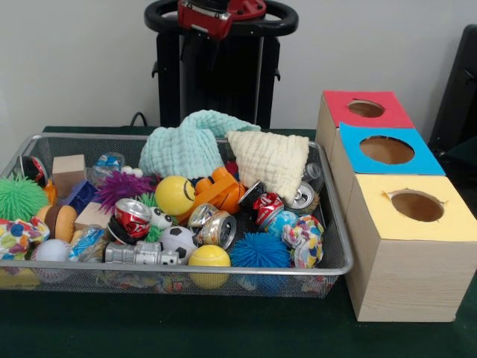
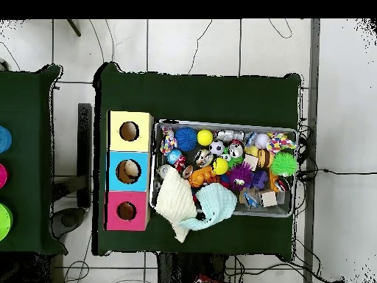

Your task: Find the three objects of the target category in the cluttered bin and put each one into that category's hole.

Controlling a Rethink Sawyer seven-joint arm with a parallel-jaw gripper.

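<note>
1. Three boxes stood in a row just beside the mesh bin (image 1: 186,267) on the green bench (image 1: 223,328), each with a round hole in its top: a yellow box (image 1: 406,268), a blue box (image 1: 350,168) and a red box (image 1: 324,123).
2. All I could see of the robot was a red and black arm part (image 1: 212,15), drawn back high behind the bin. That was the end effector itself, and it was released.
3. Everything in the bin lay well apart from that arm part, lower and nearer the camera in the front view.
4. Several crushed cans lay in the bin's middle: a red can (image 1: 133,216) beside a yellow smiley ball (image 1: 174,195), a silver can (image 1: 216,227) just in front of an orange toy (image 1: 220,190), and another can (image 1: 302,195) near the wall on the boxes' side.
5. Balls sat along the front wall: a soccer ball (image 1: 177,240), a plain yellow ball (image 1: 209,257) and a blue spiky ball (image 1: 258,252).
6. A mint cloth (image 1: 186,145) and a cream cloth (image 1: 272,160) were heaped at the back of the bin, closest to the arm part; in the overhead view both hung over the rim.
7. A green spiky ball (image 1: 19,198) and a wooden block (image 1: 68,173) lay at the end farthest from the boxes.
</note>
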